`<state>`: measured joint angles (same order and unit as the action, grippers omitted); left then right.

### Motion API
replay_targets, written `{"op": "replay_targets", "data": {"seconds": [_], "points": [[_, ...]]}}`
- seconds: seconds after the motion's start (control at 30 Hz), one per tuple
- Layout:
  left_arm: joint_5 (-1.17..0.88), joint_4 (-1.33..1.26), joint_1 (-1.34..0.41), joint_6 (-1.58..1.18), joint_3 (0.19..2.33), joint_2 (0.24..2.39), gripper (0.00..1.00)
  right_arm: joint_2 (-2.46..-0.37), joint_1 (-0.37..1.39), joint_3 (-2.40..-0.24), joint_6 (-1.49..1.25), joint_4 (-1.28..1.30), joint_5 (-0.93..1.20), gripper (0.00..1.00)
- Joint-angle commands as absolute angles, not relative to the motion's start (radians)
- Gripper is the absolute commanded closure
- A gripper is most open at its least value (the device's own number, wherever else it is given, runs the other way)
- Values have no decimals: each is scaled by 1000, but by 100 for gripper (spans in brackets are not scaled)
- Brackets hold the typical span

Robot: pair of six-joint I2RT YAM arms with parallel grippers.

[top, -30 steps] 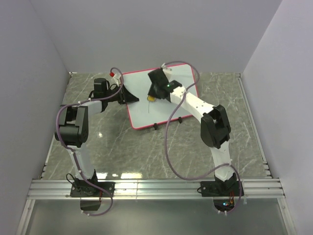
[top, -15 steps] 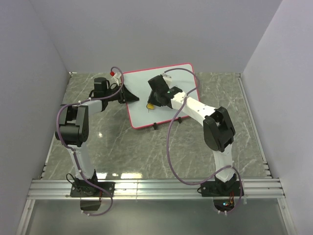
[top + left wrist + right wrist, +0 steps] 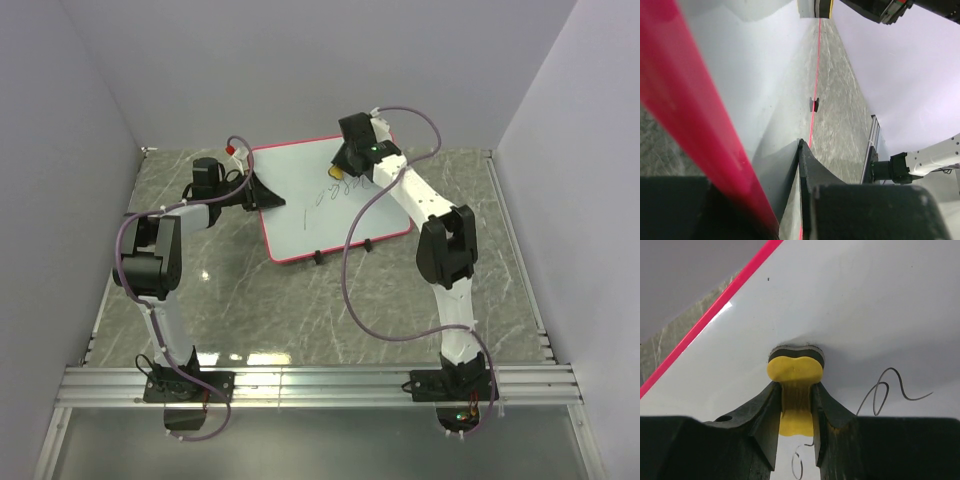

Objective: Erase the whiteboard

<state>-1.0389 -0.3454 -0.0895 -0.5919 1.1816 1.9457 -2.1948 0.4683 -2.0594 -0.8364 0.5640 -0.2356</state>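
While the right tool [image 3: 796, 390] clamps the eraser [image 3: 795, 369] against the whiteboard [image 3: 300, 222], scribble [image 3: 886, 390] just beside it is not yet wiped; the left tool [image 3: 258, 190] pinches the rim [image 3: 700, 125].

The whiteboard [image 3: 305, 225], white with a red-pink rim, lies skewed on the worktop [image 3: 250, 300]. Thin black scribble [image 3: 322, 197] (small loops) marks its middle.

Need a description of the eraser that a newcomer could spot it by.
Find the whiteboard, the red-rimmed white panel at the far middle of the grey marbled table. Near its far edge the right gripper holds a small eraser against the white surface. It is the only yellow thing there, bone-shaped with a dark pad underneath, next to thin black scribble.
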Motion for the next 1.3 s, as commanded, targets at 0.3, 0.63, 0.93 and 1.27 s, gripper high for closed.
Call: {"op": "replay_targets", "data": {"seconds": [0.3, 0.63, 0.93, 1.27], "points": [[-1000, -322, -114, -522, 1190, 1931, 100, -2099, 581, -1762, -880, 482, -204, 100], [-1006, -336, -113, -538, 1204, 1950, 100, -2009, 678, -1583, -914, 419, -164, 100], [-1002, -328, -117, -534, 1197, 1945, 100, -2065, 494, -1730, -882, 446, -209, 100], [-991, -301, -120, -511, 1210, 1950, 100, -2145, 521, -1872, -865, 493, -186, 100]]}}
